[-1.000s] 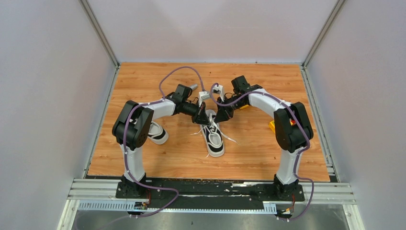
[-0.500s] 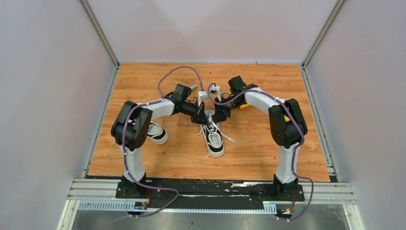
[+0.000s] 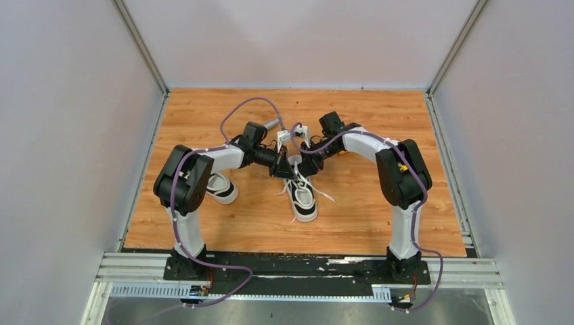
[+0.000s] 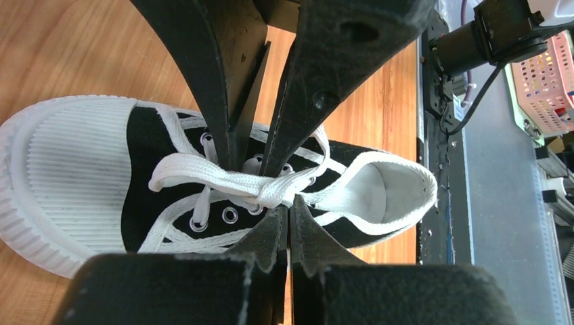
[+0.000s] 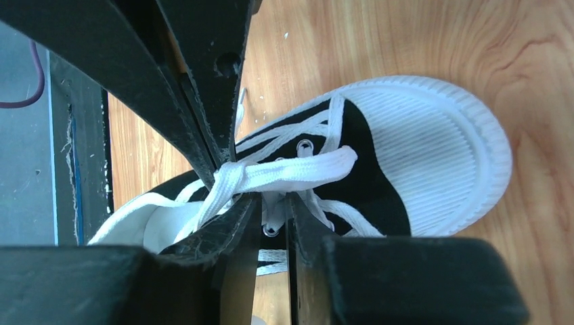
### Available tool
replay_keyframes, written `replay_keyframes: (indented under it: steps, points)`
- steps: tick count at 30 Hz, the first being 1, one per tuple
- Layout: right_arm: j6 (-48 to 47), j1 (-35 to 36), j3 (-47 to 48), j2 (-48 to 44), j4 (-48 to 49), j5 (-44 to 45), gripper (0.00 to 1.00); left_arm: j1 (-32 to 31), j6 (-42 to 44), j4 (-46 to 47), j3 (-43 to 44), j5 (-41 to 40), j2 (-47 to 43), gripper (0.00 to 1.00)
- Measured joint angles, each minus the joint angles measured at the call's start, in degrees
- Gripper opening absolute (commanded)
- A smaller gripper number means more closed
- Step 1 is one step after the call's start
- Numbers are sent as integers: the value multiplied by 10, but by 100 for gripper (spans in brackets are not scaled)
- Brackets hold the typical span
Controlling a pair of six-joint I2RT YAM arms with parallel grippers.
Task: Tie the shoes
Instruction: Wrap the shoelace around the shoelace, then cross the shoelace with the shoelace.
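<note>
One black-and-white shoe [image 3: 303,200] lies mid-table, its heel toward the arm bases; both grippers meet over its laces. My left gripper [image 3: 287,172] [image 4: 290,203] is shut, and the white lace [image 4: 210,177] runs from its tips across the eyelets. My right gripper [image 3: 302,166] [image 5: 273,200] stands a narrow gap apart just under that lace loop [image 5: 298,169], with lace and an eyelet showing in the gap. Each wrist view shows the other gripper's fingers [image 4: 318,81] [image 5: 203,81] coming in from above. The second shoe [image 3: 221,188] lies at left, partly behind the left arm.
Grey walls enclose the wooden table [image 3: 203,115] on three sides. Metal rails [image 3: 298,267] run along the near edge by the arm bases. A purple cable [image 3: 250,101] loops above the left arm. A pink basket [image 4: 548,74] sits off the table.
The right arm has shifted slightly left, lowering its gripper beside the left one over the middle shoe. The left arm has shifted slightly left. The shoes lie as before.
</note>
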Motion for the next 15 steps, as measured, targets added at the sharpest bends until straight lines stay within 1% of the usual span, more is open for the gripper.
replay_keyframes:
  steps: [3, 6, 8, 10, 15]
  points:
    - [1, 2, -8, 0, 6, 0, 19, 0, -9, 11, -4, 0, -2, 0]
    - [3, 3, -8, 0, 10, 0, 6, 0, -12, 16, -5, 0, -2, 0]
    - [7, 3, -9, 0, 15, 3, 2, 0, -12, 16, -5, -1, -2, 0]
    - [12, 4, -13, -1, 23, 7, 0, 0, -11, 15, -5, -4, -2, 0]
    - [28, 3, -39, -25, 45, 29, 0, 0, 5, -15, -4, -24, -2, 0]
